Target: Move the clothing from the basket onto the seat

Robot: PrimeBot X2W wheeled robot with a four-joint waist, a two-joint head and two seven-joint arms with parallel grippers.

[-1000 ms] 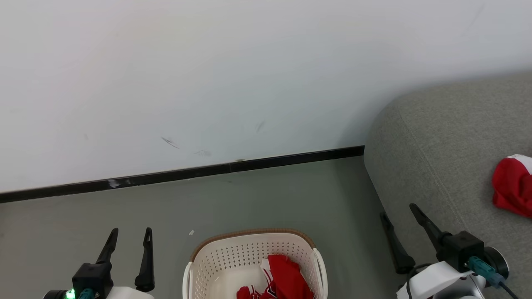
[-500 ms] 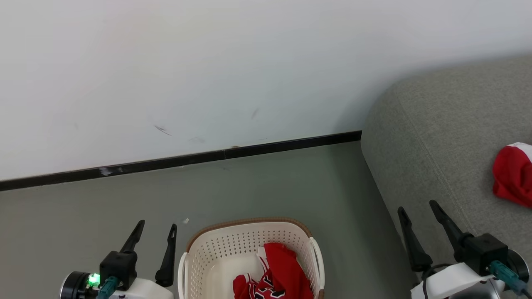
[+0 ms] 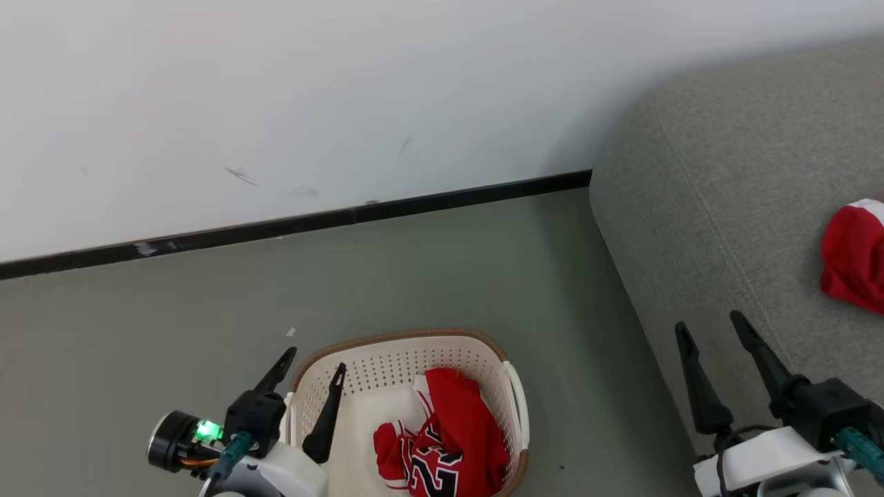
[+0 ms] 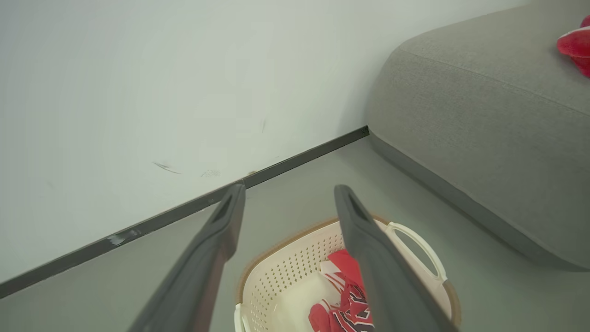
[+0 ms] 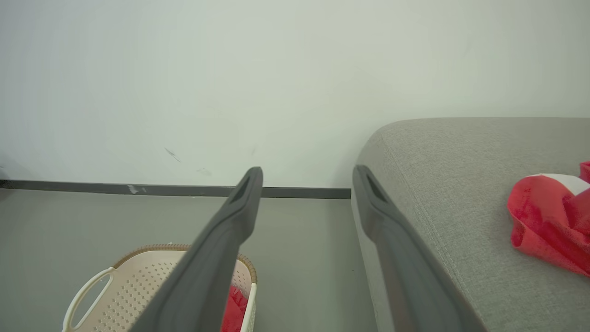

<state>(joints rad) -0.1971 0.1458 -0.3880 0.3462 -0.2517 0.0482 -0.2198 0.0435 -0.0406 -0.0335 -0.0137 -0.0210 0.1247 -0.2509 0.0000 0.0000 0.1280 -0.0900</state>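
Observation:
A cream basket [image 3: 387, 369] with a brown rim stands on the floor, and red clothing [image 3: 452, 442] with black-and-white numbers lies bunched in its right half. My left gripper [image 3: 314, 362] hangs open over the basket's left rim, nothing between its fingers. In the left wrist view the basket [image 4: 286, 276] and the clothing [image 4: 343, 299] lie below the spread fingers. Another red garment [image 3: 853, 255] rests on the grey seat [image 3: 725, 207] at the right. My right gripper [image 3: 711, 328] stands open over the seat's front edge, away from that garment [image 5: 546, 221].
A white wall with a black skirting board [image 3: 297, 224] runs behind the basket. Grey floor [image 3: 173, 331] spreads to the left and between basket and seat. A small white scrap [image 3: 291, 332] lies on the floor near the basket's far left corner.
The head camera has tilted down, so more of the basket shows. My left gripper has swung right, from beside the basket to over its left rim. The right gripper shifted slightly right.

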